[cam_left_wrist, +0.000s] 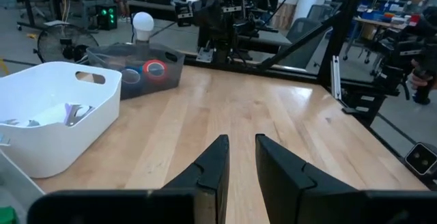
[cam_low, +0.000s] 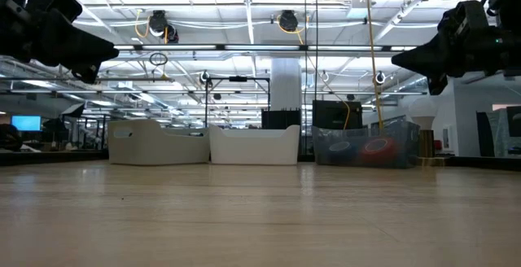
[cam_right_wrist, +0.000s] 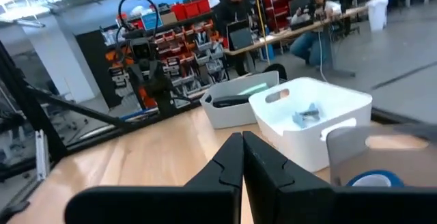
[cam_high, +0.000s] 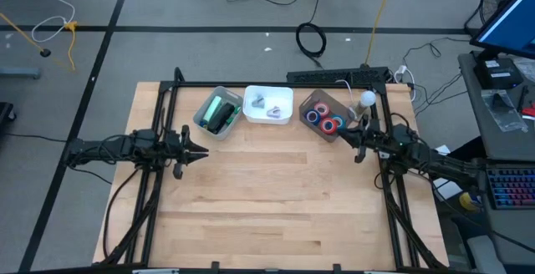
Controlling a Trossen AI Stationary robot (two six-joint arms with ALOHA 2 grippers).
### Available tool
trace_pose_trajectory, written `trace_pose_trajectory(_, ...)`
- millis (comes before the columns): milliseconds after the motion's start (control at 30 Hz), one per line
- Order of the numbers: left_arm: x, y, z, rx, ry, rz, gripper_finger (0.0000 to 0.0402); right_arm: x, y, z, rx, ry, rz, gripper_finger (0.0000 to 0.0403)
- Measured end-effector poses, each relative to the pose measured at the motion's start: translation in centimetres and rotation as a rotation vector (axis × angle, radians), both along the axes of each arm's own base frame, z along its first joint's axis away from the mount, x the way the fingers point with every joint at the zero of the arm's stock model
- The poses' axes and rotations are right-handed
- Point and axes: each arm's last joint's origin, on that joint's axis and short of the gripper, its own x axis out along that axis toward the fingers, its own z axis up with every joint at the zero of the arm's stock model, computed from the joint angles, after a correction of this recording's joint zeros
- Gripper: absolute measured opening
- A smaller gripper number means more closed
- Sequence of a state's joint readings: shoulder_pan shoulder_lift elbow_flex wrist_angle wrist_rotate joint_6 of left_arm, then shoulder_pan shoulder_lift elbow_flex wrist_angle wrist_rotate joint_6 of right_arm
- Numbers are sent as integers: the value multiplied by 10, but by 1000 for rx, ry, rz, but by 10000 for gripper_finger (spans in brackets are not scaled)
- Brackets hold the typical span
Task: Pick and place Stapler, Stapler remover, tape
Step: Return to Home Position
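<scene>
Three bins stand in a row along the table's far edge. The grey bin [cam_high: 219,114] holds a green and a black stapler [cam_right_wrist: 232,101]. The white bin [cam_high: 269,104] holds the grey stapler removers [cam_left_wrist: 75,113]. The clear bin [cam_high: 326,117] holds the blue and red tape rolls [cam_left_wrist: 153,69], lying flat on its floor. My left gripper [cam_high: 196,150] hovers over the table's left part, near the grey bin, its fingers a narrow gap apart [cam_left_wrist: 242,159]. My right gripper [cam_high: 347,136] hovers just near of the clear bin, shut [cam_right_wrist: 242,152]. Neither holds anything.
A white bulb [cam_high: 366,98] stands beside the clear bin's right far corner. Black frame rails run along the table's left, right and far sides. Bare wood [cam_high: 276,199] stretches from the middle to the near edge. People sit at benches in the room beyond [cam_right_wrist: 311,19].
</scene>
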State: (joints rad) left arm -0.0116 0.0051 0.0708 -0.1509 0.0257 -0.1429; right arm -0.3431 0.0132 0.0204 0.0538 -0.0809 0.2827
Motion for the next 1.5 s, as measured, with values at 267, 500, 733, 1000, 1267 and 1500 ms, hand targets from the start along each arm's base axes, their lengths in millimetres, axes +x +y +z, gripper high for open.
trace_pose_trajectory(267,0,0,0,55,-2,-4,72,2,-1,-4,23,38,-1,0)
trace_pose_trajectory(500,0,0,0,146,-5,-9,72,2,-1,-4,-41,64,-2,0)
trace_pose_trajectory(733,0,2,0,143,-1,48,72,2,-1,-4,-105,81,-3,0)
trace_pose_trajectory(1000,0,2,0,139,0,53,72,2,-1,-4,-134,89,-3,0)
trace_pose_trajectory(1267,0,2,0,143,0,53,72,2,-1,-4,-135,87,-3,0)
trace_pose_trajectory(1500,0,2,0,143,0,54,72,2,-1,-4,-135,85,-3,0)
